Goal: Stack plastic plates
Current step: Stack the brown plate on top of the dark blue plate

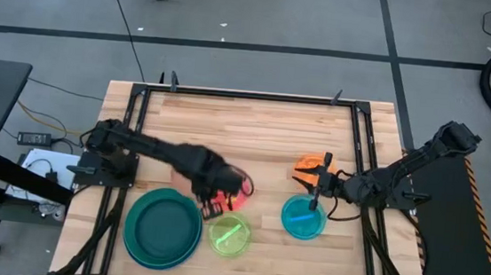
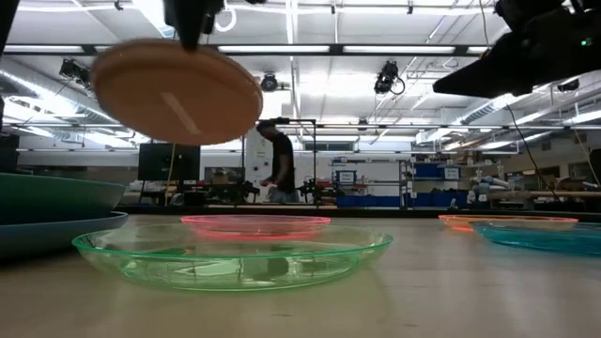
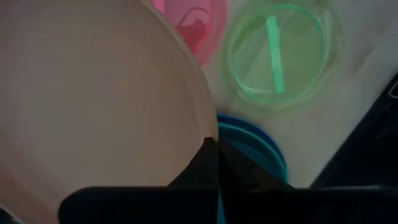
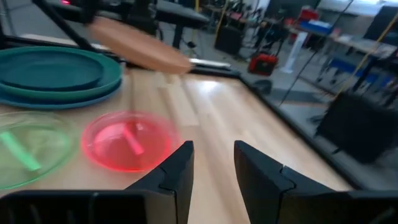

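My left gripper (image 3: pixel 214 144) is shut on a salmon plate (image 2: pixel 178 89), held in the air over the table's left-middle (image 1: pixel 213 197). Below and beside it a large teal plate lies on a blue one (image 1: pixel 163 228). The small green plate (image 1: pixel 230 236) and the pink plate (image 1: pixel 239 187) lie flat on the table. My right gripper (image 4: pixel 211 163) is open and hovers between the orange plate (image 1: pixel 312 167) and the cyan plate (image 1: pixel 303 218), touching nothing. My left gripper pinches the salmon plate by its rim (image 3: pixel 204 132) between the two fingers. In the low view the fingers (image 2: pixel 192 23) come down on it from above. The plate is lifted clear of the table and hangs tilted below the gripper.
A dark frame rail (image 1: pixel 258 95) runs around the wooden table. There is bare wood toward the far edge (image 1: pixel 246 129). A person (image 2: pixel 279 161) stands in the room far behind the table.
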{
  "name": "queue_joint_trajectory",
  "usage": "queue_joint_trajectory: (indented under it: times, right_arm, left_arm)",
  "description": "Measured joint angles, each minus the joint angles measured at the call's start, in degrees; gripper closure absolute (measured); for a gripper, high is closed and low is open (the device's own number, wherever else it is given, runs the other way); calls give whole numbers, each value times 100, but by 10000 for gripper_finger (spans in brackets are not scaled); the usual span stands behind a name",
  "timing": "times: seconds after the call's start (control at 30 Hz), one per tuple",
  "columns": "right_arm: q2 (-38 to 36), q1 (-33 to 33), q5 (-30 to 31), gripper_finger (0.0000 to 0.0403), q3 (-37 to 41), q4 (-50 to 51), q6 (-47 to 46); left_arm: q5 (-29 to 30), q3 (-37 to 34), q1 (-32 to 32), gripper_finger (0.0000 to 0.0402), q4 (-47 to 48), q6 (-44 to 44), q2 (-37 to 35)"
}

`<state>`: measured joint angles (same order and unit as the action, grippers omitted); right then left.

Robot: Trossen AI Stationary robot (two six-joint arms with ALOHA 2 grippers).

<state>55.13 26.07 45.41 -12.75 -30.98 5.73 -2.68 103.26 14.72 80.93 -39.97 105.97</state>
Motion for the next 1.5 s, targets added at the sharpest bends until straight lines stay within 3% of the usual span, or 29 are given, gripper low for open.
queue_joint_trajectory:
  times: [0.27, 0.53, 0.83, 1.13, 1.5]
  right_arm:
    - [0, -790, -236, 278, -1, -547, 881]
    - [2, -1711, -1211, 278, -2, -1071, 1277]
    - [2, -2515, -2188, 278, -2, -1417, 1352]
    - [2, -2924, -2761, 278, 0, -1539, 1211]
    - [2, -3001, -3014, 278, -1, -1515, 1089]
  left_arm:
    - [13, 0, 801, 400, -4, -1804, 2]
    - [39, -355, 1455, 400, -134, -3338, 9]
    - [40, -868, 1996, 400, -1050, -4579, 11]
    - [-4, -1373, 2276, 400, -1590, -5177, 13]
    - [-16, -1381, 2317, 400, -1581, -4956, 462]
